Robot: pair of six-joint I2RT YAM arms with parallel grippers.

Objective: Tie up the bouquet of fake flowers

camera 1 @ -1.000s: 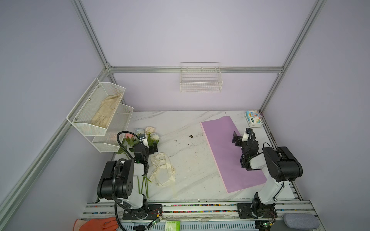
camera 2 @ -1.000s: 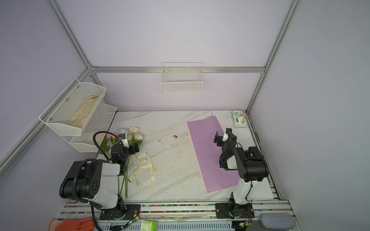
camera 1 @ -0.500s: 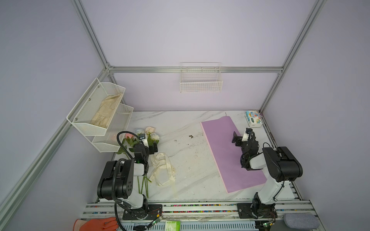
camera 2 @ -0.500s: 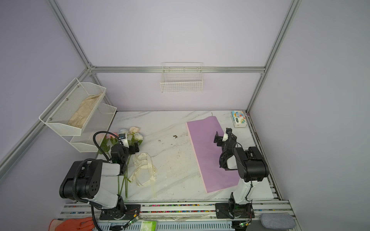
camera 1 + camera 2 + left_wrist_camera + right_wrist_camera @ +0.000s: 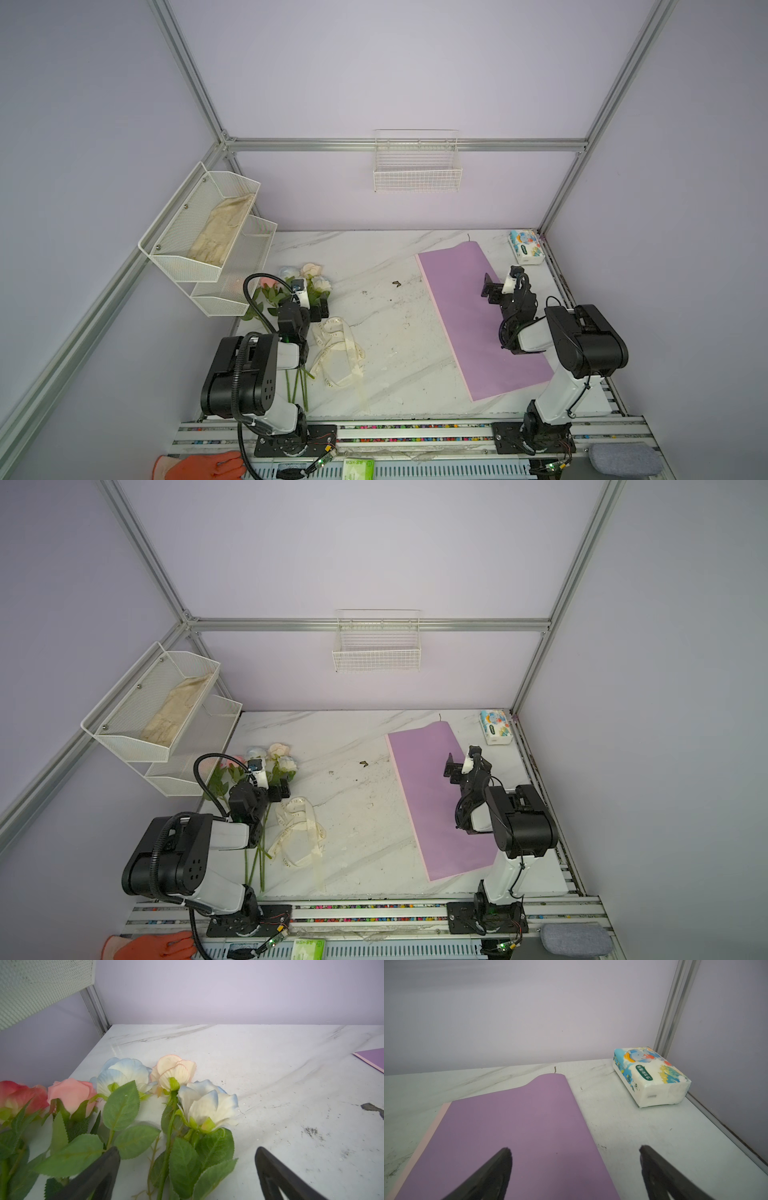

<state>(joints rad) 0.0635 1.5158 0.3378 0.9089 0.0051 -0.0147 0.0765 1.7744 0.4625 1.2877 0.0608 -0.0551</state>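
Note:
The bouquet of fake flowers (image 5: 172,1093) lies loose on the marble table at the left: pink, cream and pale blue roses with green leaves and long stems, seen in both top views (image 5: 309,276) (image 5: 276,754). My left gripper (image 5: 188,1150) hovers open over the leaves and stems just behind the blooms (image 5: 307,309), holding nothing. A cream lettered ribbon (image 5: 336,353) lies in loops beside the stems. A flat lilac paper sheet (image 5: 519,1126) (image 5: 469,316) lies on the right. My right gripper (image 5: 574,1149) (image 5: 494,291) stands open above the sheet's right edge, empty.
A tissue pack (image 5: 652,1076) (image 5: 525,247) sits in the far right corner. A white two-tier wire shelf (image 5: 208,241) holding a cloth overhangs the far left, close above the blooms. A wire basket (image 5: 417,170) hangs on the back wall. An orange glove (image 5: 199,467) lies below the front rail.

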